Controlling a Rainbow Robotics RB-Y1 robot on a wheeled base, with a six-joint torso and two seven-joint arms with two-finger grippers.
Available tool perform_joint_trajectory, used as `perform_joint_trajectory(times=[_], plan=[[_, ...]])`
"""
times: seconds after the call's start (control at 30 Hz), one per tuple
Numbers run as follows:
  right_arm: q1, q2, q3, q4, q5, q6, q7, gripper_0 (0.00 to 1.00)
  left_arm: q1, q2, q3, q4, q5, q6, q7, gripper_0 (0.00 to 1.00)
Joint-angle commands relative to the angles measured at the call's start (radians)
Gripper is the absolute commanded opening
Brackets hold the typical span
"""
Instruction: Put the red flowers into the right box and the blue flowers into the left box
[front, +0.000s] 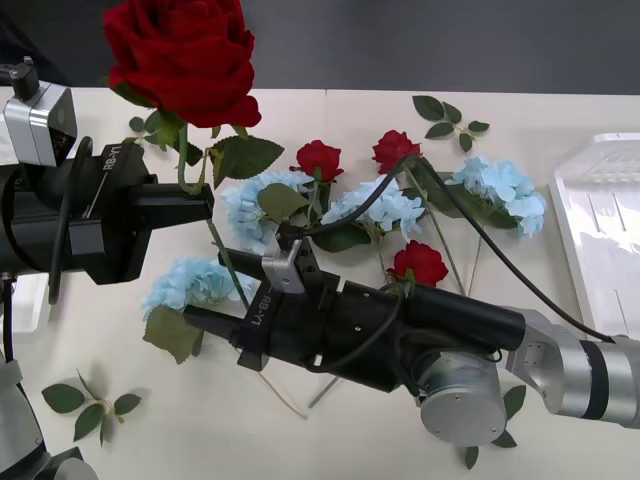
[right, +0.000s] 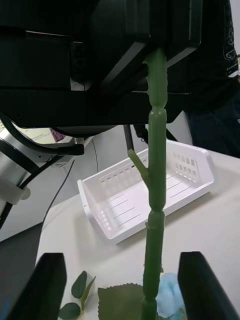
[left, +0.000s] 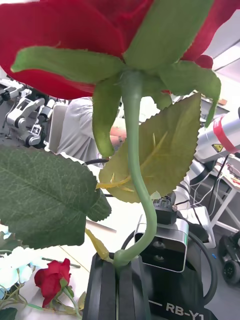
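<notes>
My left gripper (front: 205, 203) is shut on the stem of a red flower (front: 180, 50) and holds it high over the table's left side. The black fingers (left: 117, 292) pinch the stem just under its leaves. My right gripper (front: 215, 335) is open lower down. The same green stem (right: 152, 220) hangs between its two fingers (right: 45, 287) without being touched. Three more red flowers (front: 318, 158) (front: 395, 148) (front: 420, 262) lie on the table among several blue flowers (front: 260, 200) (front: 505, 188) (front: 190, 280). The left box (right: 145, 195) stands beyond my left arm, and the right box (front: 600, 220) at the right edge.
Flowerless leaf sprigs lie at the back right (front: 450, 118) and front left (front: 85, 400). My right forearm (front: 450, 330) stretches across the table's front, above the flower pile. Bare white tabletop lies between the pile and the right box.
</notes>
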Motion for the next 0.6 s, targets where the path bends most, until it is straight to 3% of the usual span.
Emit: perform_joint_trajectory(times=[0.03,0.13,0.3,0.47,0.5,0.53,0.57,0.6], plan=[[-0.008,-0.006,-0.023,-0.023,0.007,-0.01,-0.038,0.35,-0.02,0.002,-0.004,-0.007,-0.005,0.0,-0.043,0.0],[-0.008,-0.007,-0.023,-0.023,0.006,-0.028,-0.042,0.2,-0.02,0.002,-0.004,-0.007,-0.005,0.0,-0.043,0.0],[-0.008,-0.014,-0.023,-0.023,0.0,-0.045,-0.045,0.08,-0.02,0.002,-0.004,-0.007,-0.005,0.0,-0.043,0.0],[-0.008,-0.026,-0.023,-0.023,-0.008,-0.051,-0.049,0.0,-0.02,0.002,-0.004,-0.007,-0.005,0.0,-0.043,0.0],[-0.008,-0.029,-0.023,-0.023,-0.009,-0.053,-0.051,0.0,-0.02,0.002,-0.004,-0.007,-0.005,0.0,-0.043,0.05],[-0.008,-0.032,-0.023,-0.022,-0.011,-0.056,-0.051,0.0,-0.02,0.002,-0.004,-0.007,-0.005,0.0,-0.043,0.41],[-0.01,-0.035,-0.023,-0.023,-0.013,-0.059,-0.051,0.0,-0.02,0.002,-0.004,-0.007,-0.005,0.0,-0.043,0.62],[-0.008,-0.037,-0.023,-0.023,-0.014,-0.067,-0.051,0.0,-0.02,0.002,-0.004,-0.007,-0.005,0.0,-0.043,0.94]])
